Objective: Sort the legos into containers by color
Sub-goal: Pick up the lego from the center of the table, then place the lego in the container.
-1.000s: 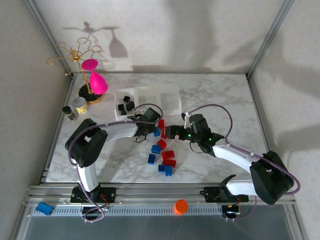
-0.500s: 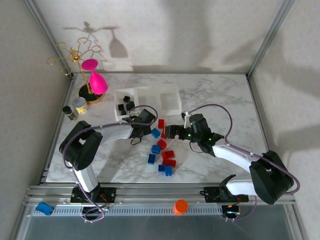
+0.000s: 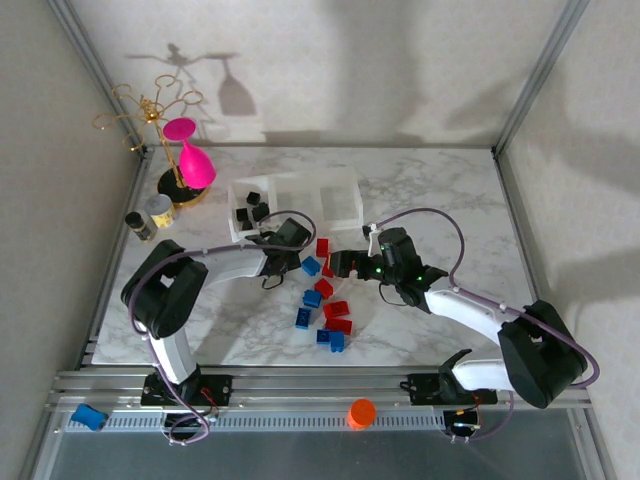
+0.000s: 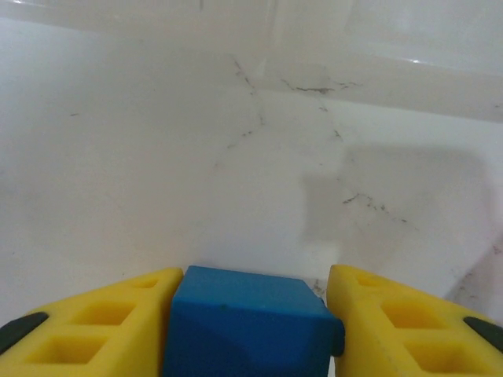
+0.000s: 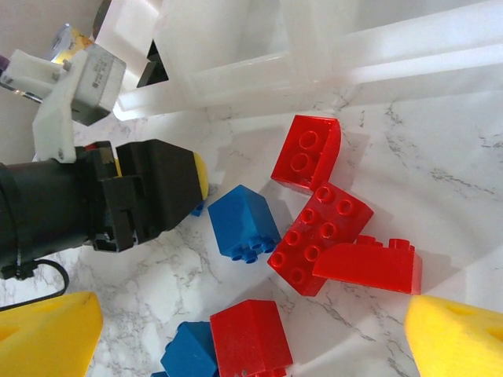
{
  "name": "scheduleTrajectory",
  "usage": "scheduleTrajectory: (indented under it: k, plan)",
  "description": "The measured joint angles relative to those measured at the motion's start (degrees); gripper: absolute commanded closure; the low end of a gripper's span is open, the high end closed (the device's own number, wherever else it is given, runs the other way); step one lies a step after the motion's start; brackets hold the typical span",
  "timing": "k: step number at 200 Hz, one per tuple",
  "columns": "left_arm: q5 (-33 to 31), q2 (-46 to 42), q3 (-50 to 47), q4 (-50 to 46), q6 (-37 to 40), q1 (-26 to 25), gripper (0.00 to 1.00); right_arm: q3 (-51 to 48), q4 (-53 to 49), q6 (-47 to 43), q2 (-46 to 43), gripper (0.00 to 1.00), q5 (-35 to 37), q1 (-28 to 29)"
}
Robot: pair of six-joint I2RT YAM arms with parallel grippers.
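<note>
Down on marble counter [image 3: 430,200], squeezing a blue lego [image 4: 236,330] in the left gripper [image 4: 253,287] beside the containers [image 3: 296,178], probably for binning; hovering the right gripper [image 5: 253,314] spread wide, empty, over loose legos [image 3: 325,310].

Readable text, labels, brands, numbers, signs: none. Jar [image 3: 160,210], pale band around its side: too small to tell whether it carries print.
</note>
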Motion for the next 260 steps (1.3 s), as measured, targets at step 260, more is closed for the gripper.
scheduleTrajectory:
  k: [260]
  plan:
    - [-5.9, 20.7, 41.9, -9.8, 5.0, 6.8, 0.40, 3.5, 2.6, 0.8, 5.2, 0.01, 0.5, -3.6]
